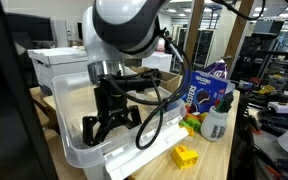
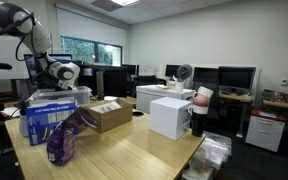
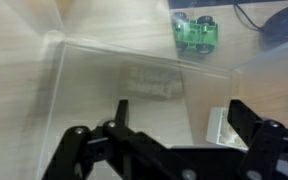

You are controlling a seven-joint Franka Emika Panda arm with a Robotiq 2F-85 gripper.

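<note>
My gripper (image 1: 109,128) is open and empty. It hangs inside a clear plastic bin (image 1: 72,150) on a wooden table. In the wrist view the two black fingers (image 3: 176,115) are spread wide over the bin's floor (image 3: 104,90). A white flat piece (image 3: 222,125) lies right by one finger; I cannot tell whether it is inside the bin or behind its clear wall. A green toy (image 3: 197,33) sits outside the bin, beyond its far wall, and also shows in an exterior view (image 1: 192,122). In the far exterior view the gripper is at the arm's end (image 2: 60,88).
A yellow block (image 1: 186,155), a white lid (image 1: 144,150), a white jar (image 1: 216,122) and a blue box (image 1: 206,90) stand beside the bin. The far exterior view shows a purple bag (image 2: 69,140), a cardboard box (image 2: 109,115) and white boxes (image 2: 169,115).
</note>
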